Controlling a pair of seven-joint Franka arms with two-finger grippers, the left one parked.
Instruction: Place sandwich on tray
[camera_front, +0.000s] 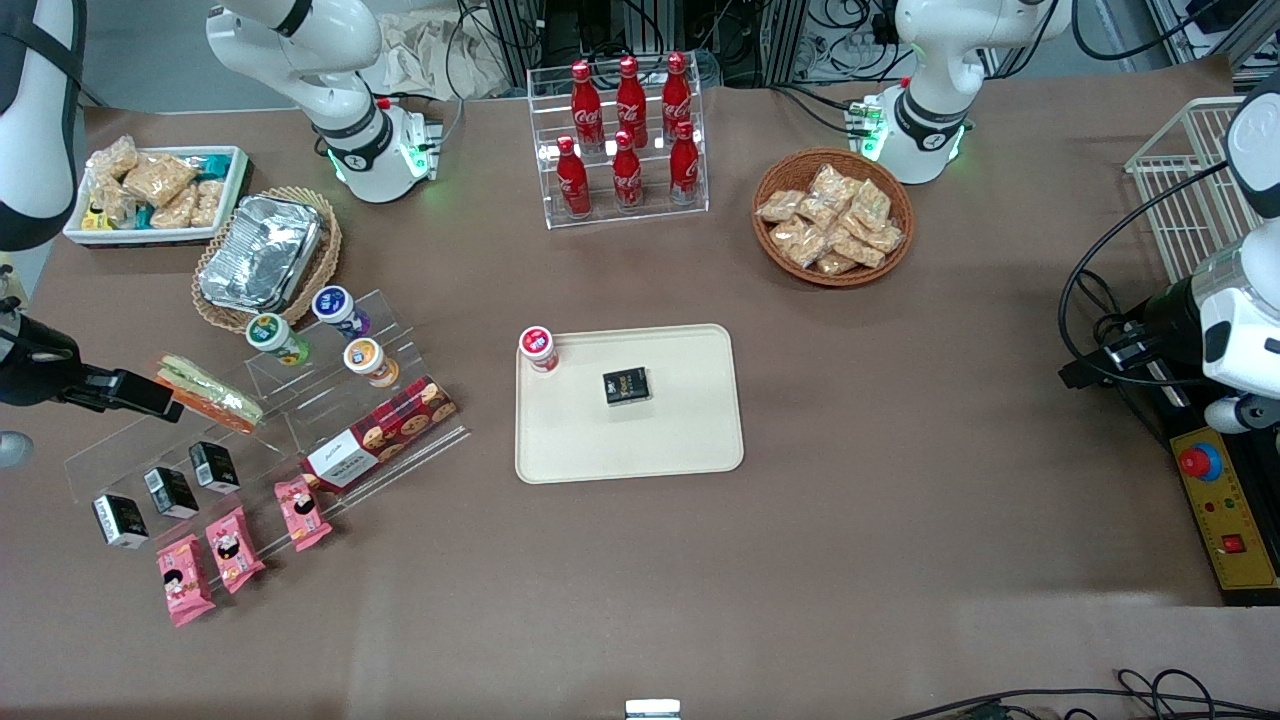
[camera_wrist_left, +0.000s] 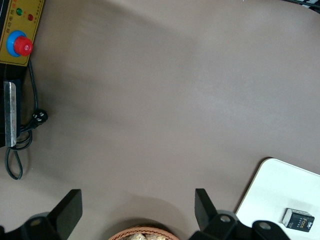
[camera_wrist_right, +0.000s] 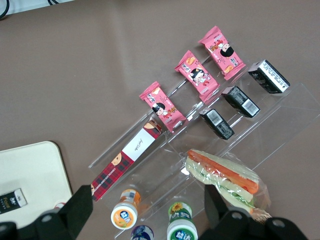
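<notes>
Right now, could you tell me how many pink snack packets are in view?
3: packets and lie in a row on the front step of the acrylic stand, nearer the front camera. The gripper hovers by the sandwich.

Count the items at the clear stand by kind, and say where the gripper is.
sandwich: 1
cups: 3
cookie box: 1
black boxes: 3
pink packets: 3
total: 11
gripper: open, beside the sandwich

Sandwich (camera_front: 208, 392) lies on the clear stepped rack (camera_front: 270, 420), gripper (camera_front: 150, 397) near its end. Tray (camera_front: 690, 440) holds a small black box (camera_front: 627, 386).
</notes>
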